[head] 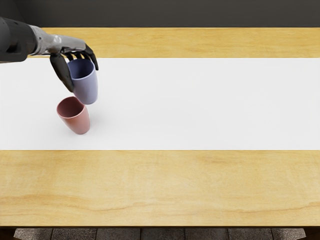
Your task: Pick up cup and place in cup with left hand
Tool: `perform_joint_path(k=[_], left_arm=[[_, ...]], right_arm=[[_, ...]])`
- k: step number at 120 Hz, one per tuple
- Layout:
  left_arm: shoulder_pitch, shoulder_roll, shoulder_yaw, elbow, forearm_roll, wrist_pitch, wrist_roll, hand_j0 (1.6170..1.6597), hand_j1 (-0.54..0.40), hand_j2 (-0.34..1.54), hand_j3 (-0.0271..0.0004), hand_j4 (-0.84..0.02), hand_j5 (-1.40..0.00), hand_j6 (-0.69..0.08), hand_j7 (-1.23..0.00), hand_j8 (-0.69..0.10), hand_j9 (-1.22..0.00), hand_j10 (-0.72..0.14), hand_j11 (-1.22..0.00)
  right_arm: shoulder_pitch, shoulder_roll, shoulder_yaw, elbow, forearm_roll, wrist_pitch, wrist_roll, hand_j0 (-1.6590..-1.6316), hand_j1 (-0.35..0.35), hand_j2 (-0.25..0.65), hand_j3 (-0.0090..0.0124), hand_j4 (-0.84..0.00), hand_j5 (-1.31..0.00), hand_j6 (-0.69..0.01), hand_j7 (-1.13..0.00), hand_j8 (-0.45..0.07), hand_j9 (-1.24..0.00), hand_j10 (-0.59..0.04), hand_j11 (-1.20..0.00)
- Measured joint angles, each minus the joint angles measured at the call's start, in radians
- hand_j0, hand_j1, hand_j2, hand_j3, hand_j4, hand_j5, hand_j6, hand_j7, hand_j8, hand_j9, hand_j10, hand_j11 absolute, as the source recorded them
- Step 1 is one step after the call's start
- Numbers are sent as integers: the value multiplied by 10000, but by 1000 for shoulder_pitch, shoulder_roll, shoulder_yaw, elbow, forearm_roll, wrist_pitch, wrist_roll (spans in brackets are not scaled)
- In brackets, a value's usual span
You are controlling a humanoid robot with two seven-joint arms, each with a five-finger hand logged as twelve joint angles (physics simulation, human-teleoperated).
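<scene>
My left hand point(74, 66) reaches in from the upper left, its dark fingers closed around the rim area of a blue cup point(86, 87). The thumb lies along the cup's left side, the other fingers behind and to its right. Just below in the picture, a pink cup point(78, 121) stands on the white strip, its opening facing up. The blue cup's bottom overlaps the view near the pink cup's upper right rim; whether they touch I cannot tell.
A white strip point(200, 105) runs across the wooden table point(165, 185) from side to side. The table's front edge lies near the bottom of the picture, and a dark wall stands behind.
</scene>
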Motion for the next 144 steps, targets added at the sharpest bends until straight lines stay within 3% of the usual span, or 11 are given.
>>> perform_joint_path(k=[101,144], left_arm=[[-17,83,51,-3,1,-40,-8,16564,-1183,962,0,-4248,-5418,-2953,-5605,-2950,-5828,-4479,-5822],[-38,123,59,-31,-15,-70,-10,16561,-913,620,0,-4396,-5694,-3195,-5592,-3274,-5809,-4402,-5806]], right_arm=[[0,0,0,0,0,0,0,-16581,-3491,-2,0,-3,0,-4,0,-4,0,-3,0],[0,0,0,0,0,0,0,-16581,-3491,-1,0,-2,0,-3,0,-2,0,-2,0]])
